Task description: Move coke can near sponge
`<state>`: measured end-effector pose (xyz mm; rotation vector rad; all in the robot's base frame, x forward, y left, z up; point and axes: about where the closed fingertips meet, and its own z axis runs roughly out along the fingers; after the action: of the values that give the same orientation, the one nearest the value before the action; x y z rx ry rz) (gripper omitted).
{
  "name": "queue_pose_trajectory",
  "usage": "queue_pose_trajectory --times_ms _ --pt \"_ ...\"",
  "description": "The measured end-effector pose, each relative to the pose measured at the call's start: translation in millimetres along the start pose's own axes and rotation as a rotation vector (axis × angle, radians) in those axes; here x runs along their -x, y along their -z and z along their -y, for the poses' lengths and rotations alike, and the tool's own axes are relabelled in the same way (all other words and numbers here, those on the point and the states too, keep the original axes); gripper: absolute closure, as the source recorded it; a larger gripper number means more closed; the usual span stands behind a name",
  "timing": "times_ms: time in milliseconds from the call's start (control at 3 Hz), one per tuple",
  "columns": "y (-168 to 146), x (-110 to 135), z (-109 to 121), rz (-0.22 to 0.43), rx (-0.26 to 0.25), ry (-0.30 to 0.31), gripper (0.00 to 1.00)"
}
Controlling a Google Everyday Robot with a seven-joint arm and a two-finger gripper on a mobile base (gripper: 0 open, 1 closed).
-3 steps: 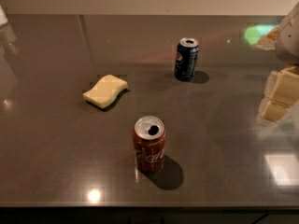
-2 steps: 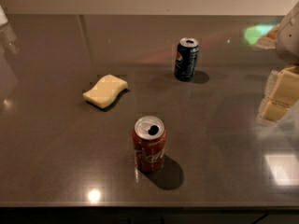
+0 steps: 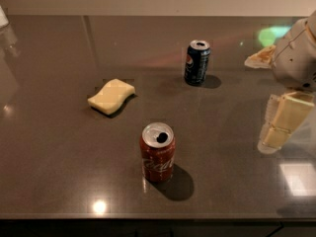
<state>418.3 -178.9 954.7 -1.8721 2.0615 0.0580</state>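
**Plainly apart: coke can at the near middle, sponge off to its far left**

Roughly centred on the near half of the dark grey table [image 3: 54, 177], the coke can [image 3: 158, 154] stands upright, its silver top open and its shadow falling to the near right. The sponge [image 3: 111, 96] lies flat, farther back and to the left of it. The two do not touch, and a stretch of bare tabletop runs between them.

A dark blue Pepsi can [image 3: 197, 63] stands upright farther back and to the right, well apart from both. It sits off the line from the coke can to the sponge, so it does not block that stretch.

At the right edge of the scene the gripper [image 3: 277, 130] hangs over the table, pointing down, below the pale rounded body of the arm [image 3: 296, 53]. It is well apart from the coke can, to the can's right and a little farther back, and only dark tabletop lies between them. The gripper is open.

Just left of the arm body, above the table, the gripper's other finger [image 3: 260, 58] shows. A green glow [image 3: 270, 34] reflects on the surface beyond it, and a small white object [image 3: 2, 18] is cut off at the far left corner.
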Motion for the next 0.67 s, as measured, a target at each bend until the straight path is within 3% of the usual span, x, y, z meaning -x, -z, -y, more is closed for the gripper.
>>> queue_pose_trajectory --times_ms 667 --pt "-40 46 -37 0.129 0.12 0.082 0.0"
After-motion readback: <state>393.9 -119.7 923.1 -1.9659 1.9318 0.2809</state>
